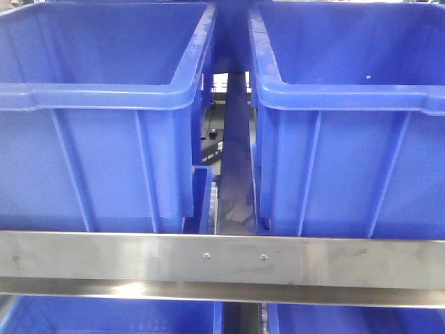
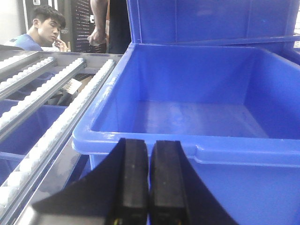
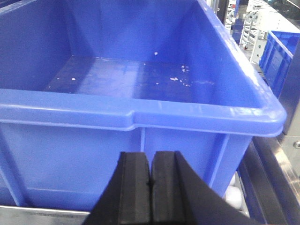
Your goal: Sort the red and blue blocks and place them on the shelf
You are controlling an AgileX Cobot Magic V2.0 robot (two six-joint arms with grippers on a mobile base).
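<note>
Steel shelf point(image 1: 222, 261) rail up front, blue bins point(image 1: 97, 104) on it — no blocks visible. Left gripper point(image 2: 149, 187) slightly open and right gripper point(image 3: 151, 197) pinched closed, both empty. Best to find the cubes first — then approach slowly.

No text, label, brand, number or sign can be read in any of the three views. The large blue bins point(image 1: 97, 132) carry no printing on the walls or rims that show, and the steel front rail point(image 1: 222, 261) of the shelf is bare apart from two bolt heads. A small label-like card point(image 2: 71, 86) lies below the roller tracks in the left wrist view, but its marks are too blurred to make out.
</note>
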